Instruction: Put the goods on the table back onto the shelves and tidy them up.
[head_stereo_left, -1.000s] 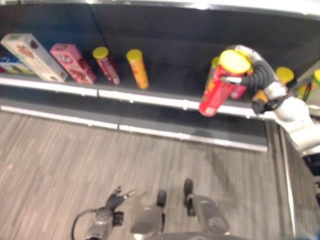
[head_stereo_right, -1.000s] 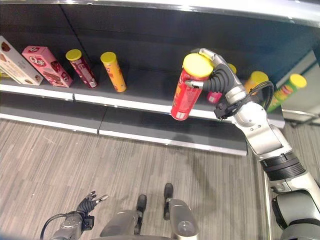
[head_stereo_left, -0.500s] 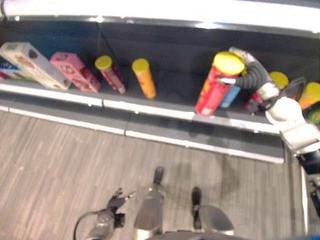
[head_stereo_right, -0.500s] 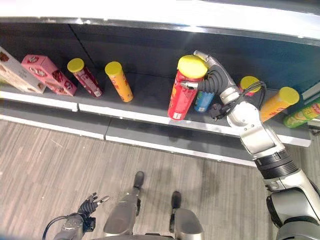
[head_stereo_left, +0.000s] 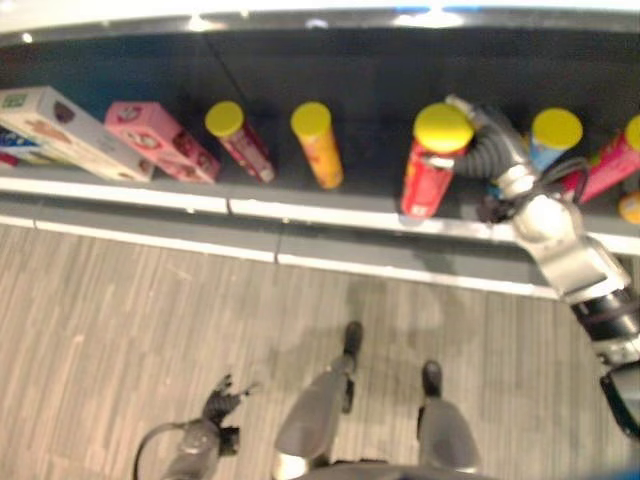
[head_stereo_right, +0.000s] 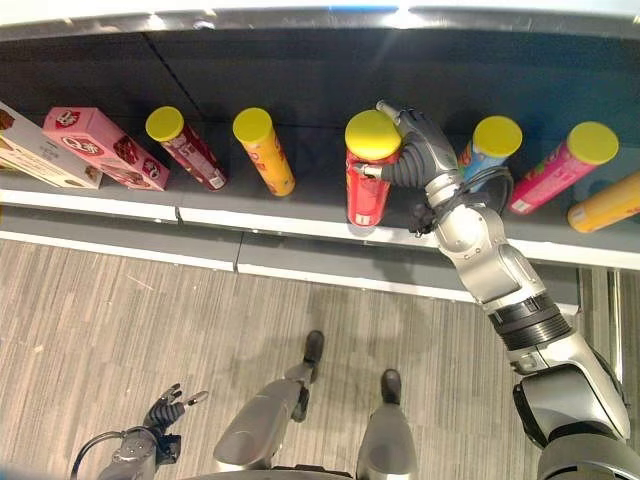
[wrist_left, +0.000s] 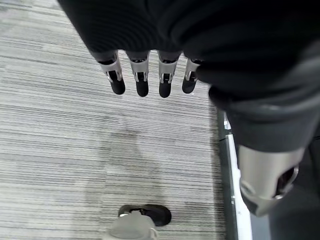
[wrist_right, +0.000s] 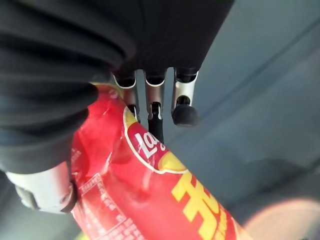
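A red chip can with a yellow lid (head_stereo_right: 368, 180) hangs in the air over the dark shelf's front edge. My right hand (head_stereo_right: 422, 150) is curled round its upper part; the right wrist view has the red can (wrist_right: 145, 200) pressed against the fingers (wrist_right: 155, 100). Low over the floor hangs my left hand (head_stereo_right: 165, 410), fingers (wrist_left: 140, 80) relaxed and holding nothing. Other cans stand on the shelf: a dark red one (head_stereo_right: 190, 150) and an orange one (head_stereo_right: 265, 150) to the left, a blue one (head_stereo_right: 490, 145) just right of my hand.
A pink box (head_stereo_right: 100, 145) and a white box (head_stereo_left: 70, 130) lie at the shelf's left end. At the right end lean a pink can (head_stereo_right: 560, 165) and an orange can (head_stereo_right: 605, 205). A lower shelf edge (head_stereo_right: 330, 275) runs in front above the grey striped floor (head_stereo_right: 120, 330).
The right hand has brought the red can lower and still holds it. The camera has shifted, so more cans show at the right. The left hand hangs as before.
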